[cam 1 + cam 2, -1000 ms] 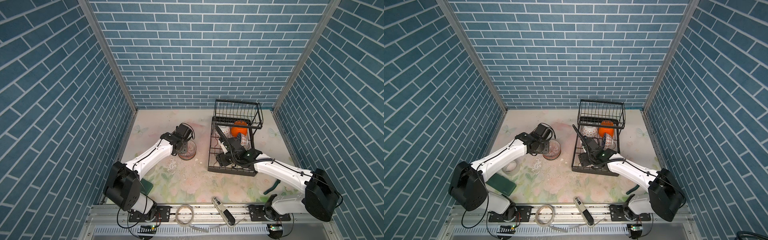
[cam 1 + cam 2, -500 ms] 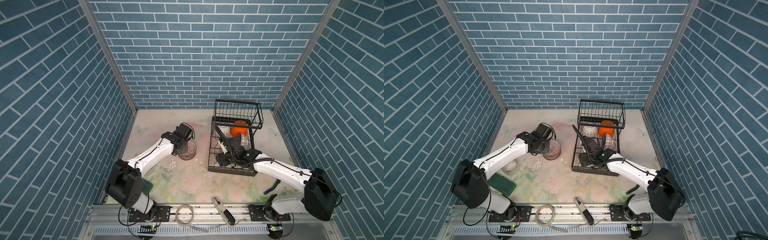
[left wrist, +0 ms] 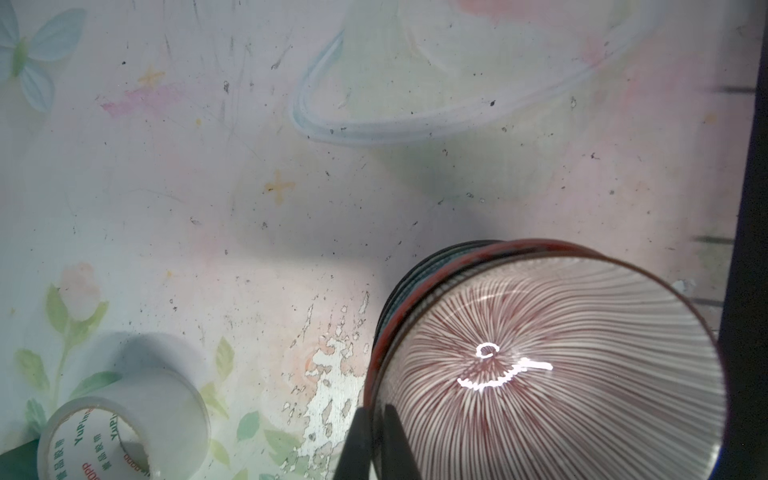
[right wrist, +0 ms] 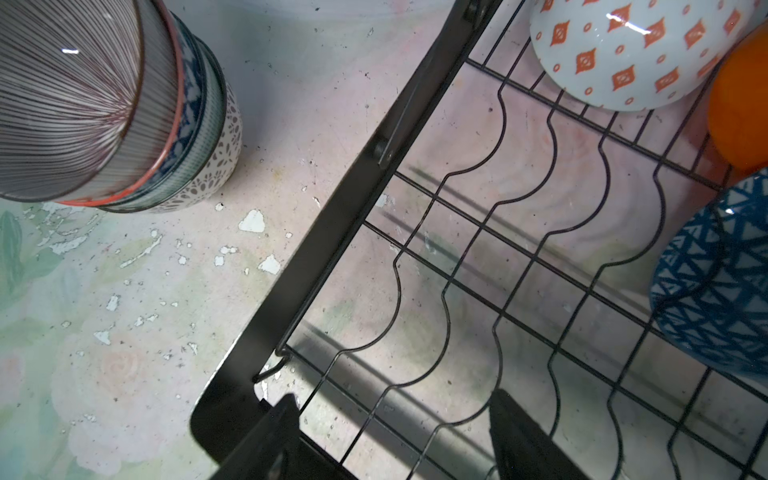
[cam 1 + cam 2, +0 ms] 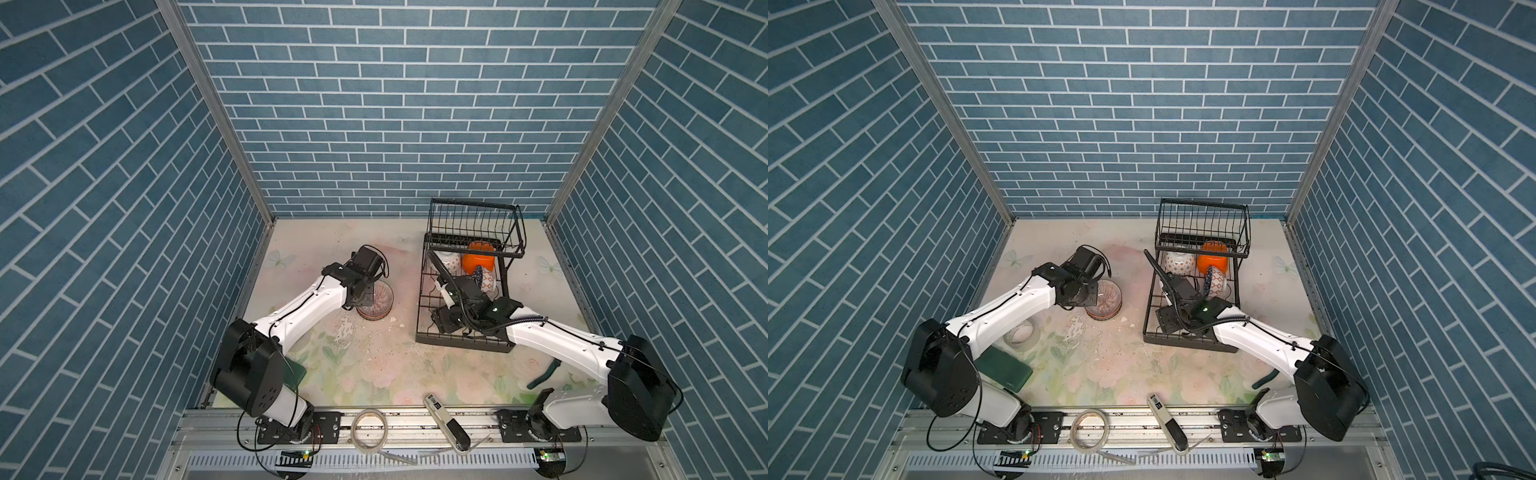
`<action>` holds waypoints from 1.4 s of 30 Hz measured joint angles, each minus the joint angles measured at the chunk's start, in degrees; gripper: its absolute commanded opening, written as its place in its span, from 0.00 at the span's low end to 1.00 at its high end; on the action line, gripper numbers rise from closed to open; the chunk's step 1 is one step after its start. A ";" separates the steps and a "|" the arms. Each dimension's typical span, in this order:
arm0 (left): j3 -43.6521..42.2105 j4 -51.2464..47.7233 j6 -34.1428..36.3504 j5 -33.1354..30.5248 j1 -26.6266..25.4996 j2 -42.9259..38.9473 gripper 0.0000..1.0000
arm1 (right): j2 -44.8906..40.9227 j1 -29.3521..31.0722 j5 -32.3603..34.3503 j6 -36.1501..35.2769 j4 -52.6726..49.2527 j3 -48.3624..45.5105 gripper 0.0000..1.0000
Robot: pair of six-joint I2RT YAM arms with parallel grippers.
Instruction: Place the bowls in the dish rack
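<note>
Place: robot lab test cell
Walls: brick-print panels [image 5: 395, 124] at 9, 12, 3 o'clock
Frame: aluminium rail [image 5: 405, 436] at 6 o'clock
Surface: desk [image 5: 374, 365], worn floral print

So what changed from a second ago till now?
The left claw squeezed shut on the rim of the striped bowl atop the stack, without lifting it. The right claw stayed open over the dish rack, and the bowls inside it did not move.
</note>
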 measured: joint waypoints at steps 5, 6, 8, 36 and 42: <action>0.37 0.04 0.04 0.00 0.04 -0.17 0.02 | 0.11 0.00 -0.02 0.00 -0.17 0.50 0.72; 0.37 0.04 0.07 0.00 0.07 -0.22 0.01 | 0.22 0.04 -0.02 0.00 -0.15 0.90 0.72; 0.37 0.04 0.09 0.00 0.07 -0.42 0.00 | 0.42 0.26 -0.02 0.00 -0.20 1.84 0.71; -4.00 5.29 0.15 6.32 2.27 -6.78 0.00 | 14.67 4.00 -2.97 4.39 0.48 19.39 0.59; -5.62 6.64 0.02 7.69 3.13 -8.09 0.00 | 20.33 4.26 -3.32 4.57 1.11 23.98 0.59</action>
